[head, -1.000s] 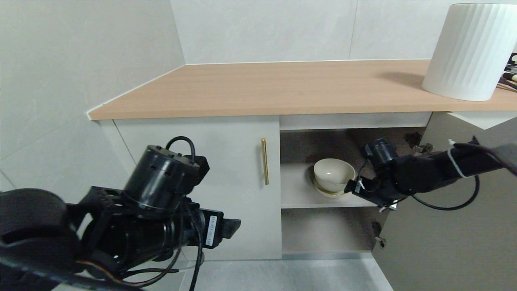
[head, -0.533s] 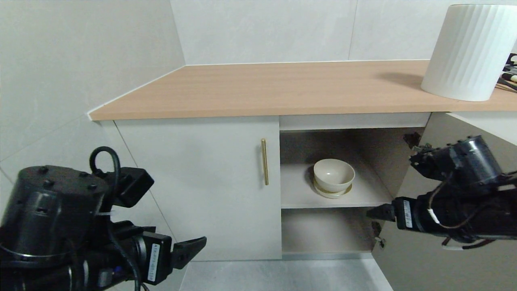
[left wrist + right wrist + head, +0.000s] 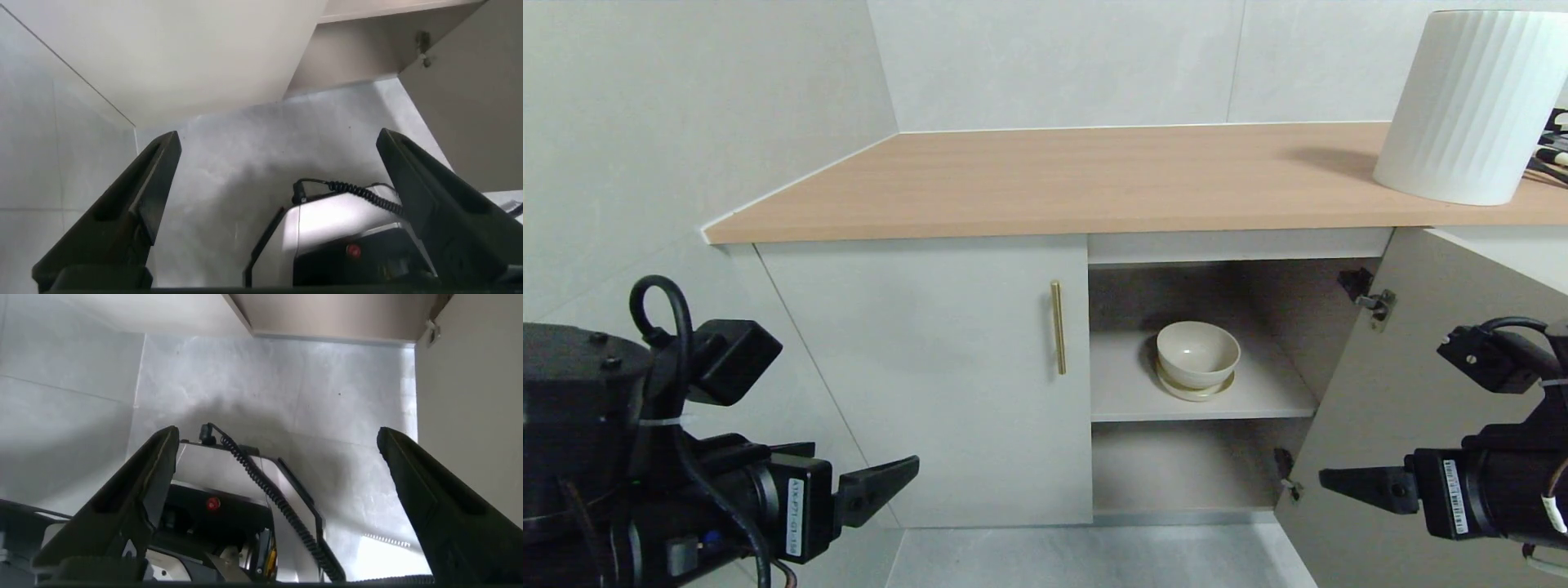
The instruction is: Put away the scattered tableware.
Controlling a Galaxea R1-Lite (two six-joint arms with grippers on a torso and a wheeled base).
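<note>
A cream bowl (image 3: 1198,353) sits on a small cream plate (image 3: 1194,389) on the upper shelf (image 3: 1127,392) of the open cabinet. My left gripper (image 3: 882,482) hangs low at the left, in front of the closed door, far from the bowl. Its fingers (image 3: 131,212) stand wide apart over the floor, open with nothing between them. My right gripper (image 3: 1339,480) is at the right, in front of the swung-out door. Its fingers (image 3: 433,506) are spread, open and holding nothing.
A white ribbed cylinder (image 3: 1462,106) stands on the wooden countertop (image 3: 1054,180) at the right, with dark utensils (image 3: 1552,151) behind it. The left door has a gold handle (image 3: 1056,327). The right door (image 3: 1388,384) stands open. The lower shelf (image 3: 1176,465) is bare.
My right gripper has drawn back out of the cabinet from beside the bowl and risen to the right. The left arm has risen a little. The bowl stays on its plate.
</note>
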